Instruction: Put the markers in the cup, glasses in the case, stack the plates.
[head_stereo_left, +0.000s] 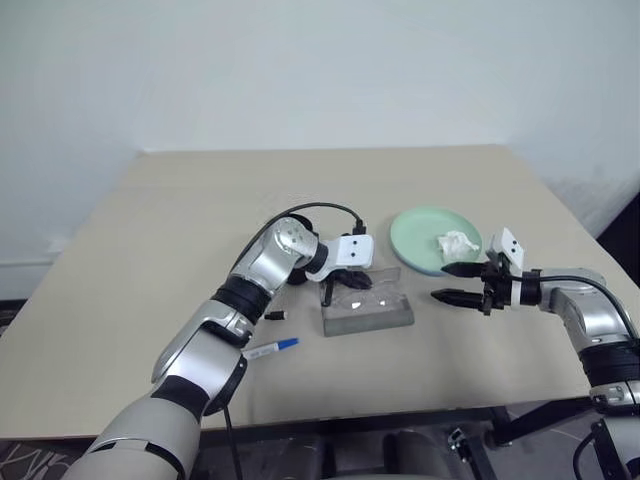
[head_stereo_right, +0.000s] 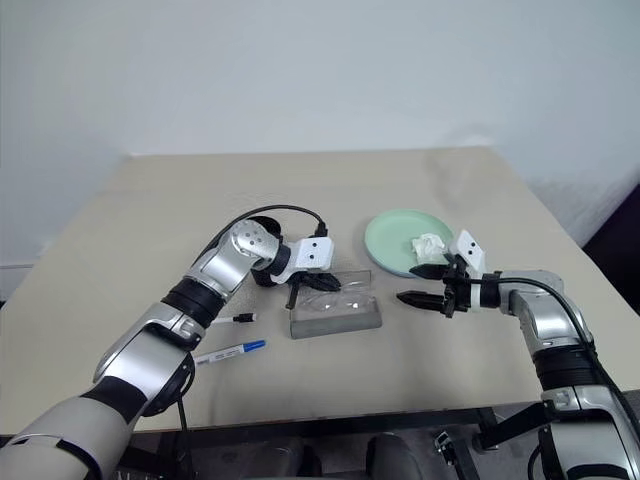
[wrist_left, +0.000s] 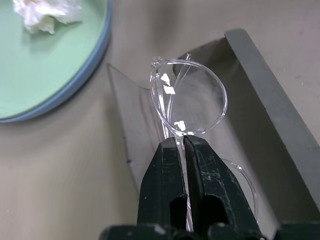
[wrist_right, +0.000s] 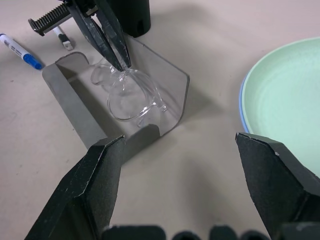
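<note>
The left gripper (wrist_left: 185, 145), jaws clamped on the clear glasses (wrist_left: 192, 102), holds them just inside the open grey case (wrist_right: 75, 107) on the surface, while the right gripper (wrist_right: 182, 165) waits beside it, jaws wide apart. A clean finish would mean settling the frame flat in the tray before letting go, clear of the lid.

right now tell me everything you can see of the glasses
The glasses have a clear, colourless frame with round lenses, plastic by the look, nearly see-through. They hang over the open grey case, low inside it. The left tool is shut on the frame near the bridge, gripping it from above. One lens and a temple arm show beyond the fingers. Whether they already touch the case floor cannot be told.
</note>
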